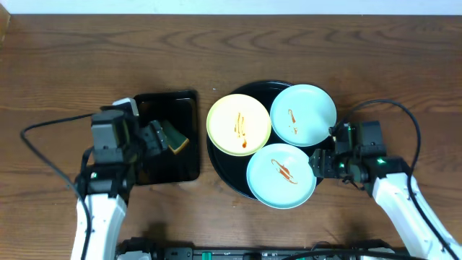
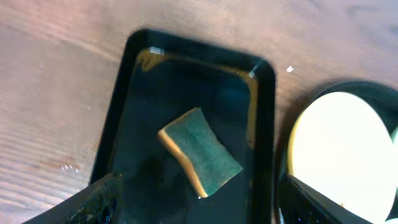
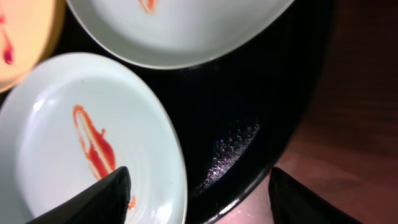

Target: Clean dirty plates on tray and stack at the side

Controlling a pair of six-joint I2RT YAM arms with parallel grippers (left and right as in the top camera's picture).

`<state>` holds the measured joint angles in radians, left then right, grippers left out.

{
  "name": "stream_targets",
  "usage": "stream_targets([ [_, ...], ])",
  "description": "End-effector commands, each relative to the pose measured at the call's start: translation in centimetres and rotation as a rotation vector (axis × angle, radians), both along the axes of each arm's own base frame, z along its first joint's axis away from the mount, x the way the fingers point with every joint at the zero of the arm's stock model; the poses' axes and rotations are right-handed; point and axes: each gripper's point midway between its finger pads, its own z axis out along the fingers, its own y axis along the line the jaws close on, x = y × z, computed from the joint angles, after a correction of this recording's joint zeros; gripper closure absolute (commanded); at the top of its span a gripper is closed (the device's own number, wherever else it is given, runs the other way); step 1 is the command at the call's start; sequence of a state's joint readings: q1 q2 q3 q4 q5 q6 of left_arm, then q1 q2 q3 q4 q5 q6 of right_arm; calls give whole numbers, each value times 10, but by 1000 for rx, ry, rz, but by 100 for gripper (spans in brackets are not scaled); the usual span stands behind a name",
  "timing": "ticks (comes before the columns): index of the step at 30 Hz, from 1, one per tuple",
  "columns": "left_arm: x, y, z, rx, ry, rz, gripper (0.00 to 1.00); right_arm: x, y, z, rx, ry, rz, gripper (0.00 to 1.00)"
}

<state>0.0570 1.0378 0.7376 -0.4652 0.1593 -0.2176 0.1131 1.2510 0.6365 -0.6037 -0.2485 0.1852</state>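
Observation:
Three plates lie on the round black tray [image 1: 220, 160]: a pale yellow plate [image 1: 239, 124] at left, a mint-blue plate [image 1: 303, 114] at back right and a mint-blue plate [image 1: 281, 175] in front. All three carry reddish sauce streaks. My right gripper [image 1: 323, 162] is open at the front plate's right rim; in the right wrist view its fingers [image 3: 199, 196] straddle that plate's edge [image 3: 74, 149] and the tray rim [image 3: 273, 155]. My left gripper [image 1: 155, 137] is open and empty above a green and yellow sponge [image 2: 200, 151].
The sponge [image 1: 175, 139] lies in a small rectangular black tray [image 1: 184, 167] left of the round tray. Cables run from both arms across the wooden table [image 1: 231, 50]. The yellow plate [image 2: 342, 149] shows at the right of the left wrist view.

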Motion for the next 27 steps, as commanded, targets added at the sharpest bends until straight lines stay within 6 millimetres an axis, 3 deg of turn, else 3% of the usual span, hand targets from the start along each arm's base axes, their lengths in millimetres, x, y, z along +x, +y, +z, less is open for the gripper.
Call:
stream_targets([
  [1, 6, -2, -13, -37, 58, 17, 20, 5, 4, -4, 22, 19, 6, 39],
  [6, 8, -2, -48, -43, 176, 19, 21, 8, 17, -8, 93, 34, 32, 48],
  [12, 9, -2, -75, -47, 256, 20, 22, 7, 17, -12, 92, 49, 28, 60],
  [20, 9, -2, -94, -54, 308, 26, 21, 0, 17, -20, 87, 96, 26, 76],
  [27, 5, -3, -107, -78, 358, 54, 22, -4, 17, -22, 89, 117, 13, 80],
])
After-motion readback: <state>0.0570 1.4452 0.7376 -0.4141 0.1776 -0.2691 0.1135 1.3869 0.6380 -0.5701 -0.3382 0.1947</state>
